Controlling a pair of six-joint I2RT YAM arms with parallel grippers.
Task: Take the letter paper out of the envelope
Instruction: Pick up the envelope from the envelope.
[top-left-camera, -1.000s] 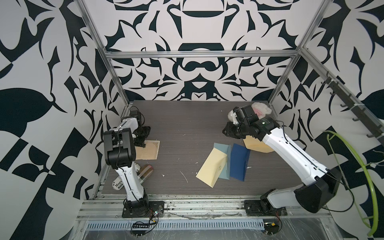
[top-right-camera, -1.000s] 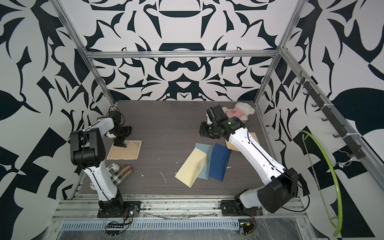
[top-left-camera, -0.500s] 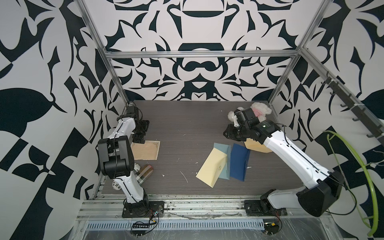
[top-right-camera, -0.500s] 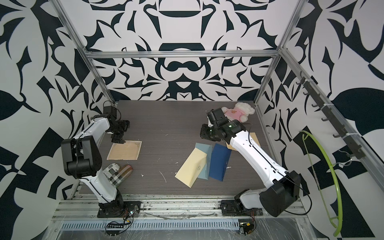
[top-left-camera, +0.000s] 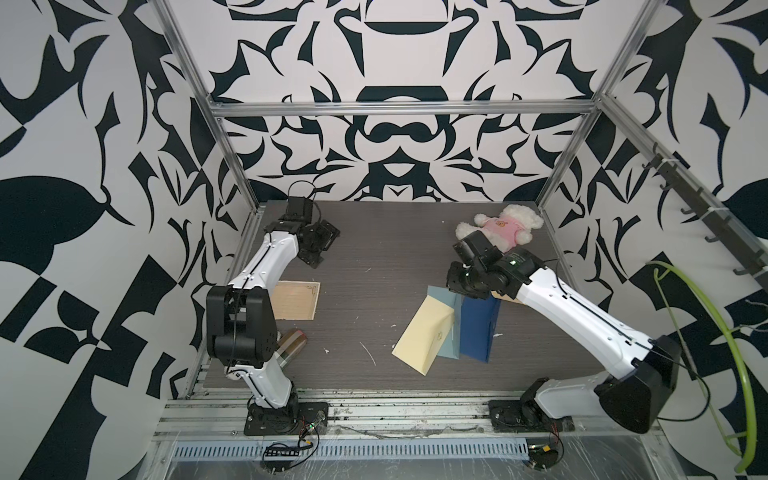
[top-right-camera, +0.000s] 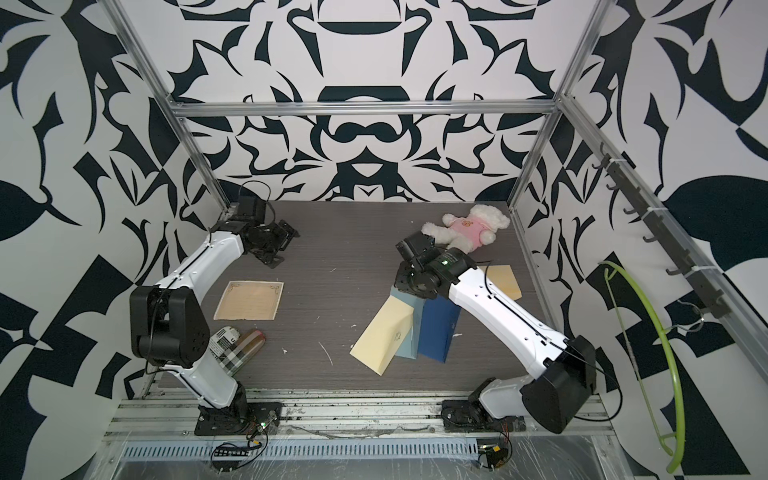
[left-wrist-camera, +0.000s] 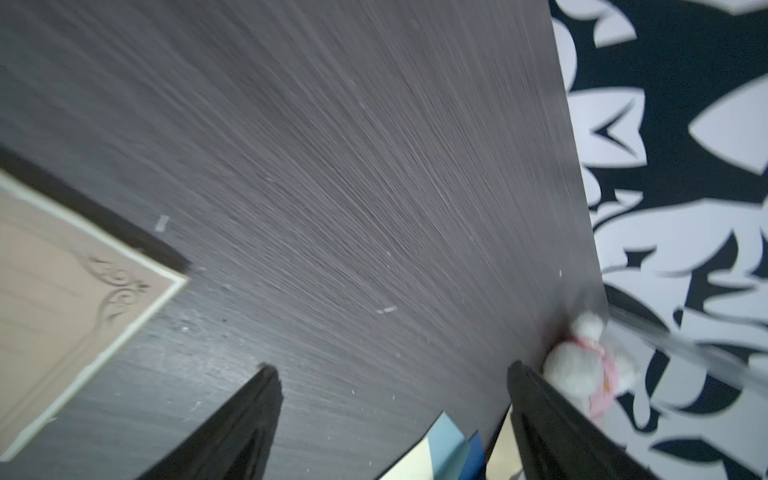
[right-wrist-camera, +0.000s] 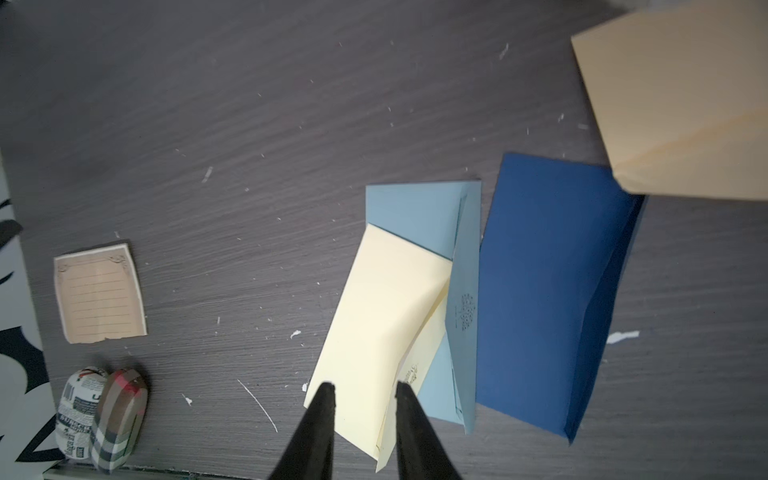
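Your desk (top-left-camera: 374, 232) is a dark wood-grain slab inside patterned walls. Your right arm (top-left-camera: 573, 316) reaches from the front rail over the envelopes, and its wrist hangs above their far ends. Your left arm (top-left-camera: 266, 266) stretches to the far left corner of the desk.

The dark blue envelope (top-left-camera: 478, 328) lies flat, with the light blue envelope (top-left-camera: 451, 347) just beside it and touching along one long edge. The cream envelope (top-left-camera: 424, 336) lies slanted and partly on top of the light blue one. A tan envelope (top-right-camera: 503, 280) sits beyond the dark blue one and is partly hidden by your right arm.

The letter paper (top-left-camera: 297, 301) is out on the bare desk, flat, on the left side near your left arm and well apart from all four envelopes.

A white plush toy (top-left-camera: 507, 226) in a pink shirt lies at the far right corner. A newsprint roll (top-right-camera: 222, 338) and a plaid roll (top-right-camera: 249, 343) lie touching at the front left, near the paper.

The left fingers (top-left-camera: 322, 249) stand wide apart with nothing between them. The right fingers (top-left-camera: 455, 284) are only narrowly parted. They grip nothing and hover above the cream envelope.
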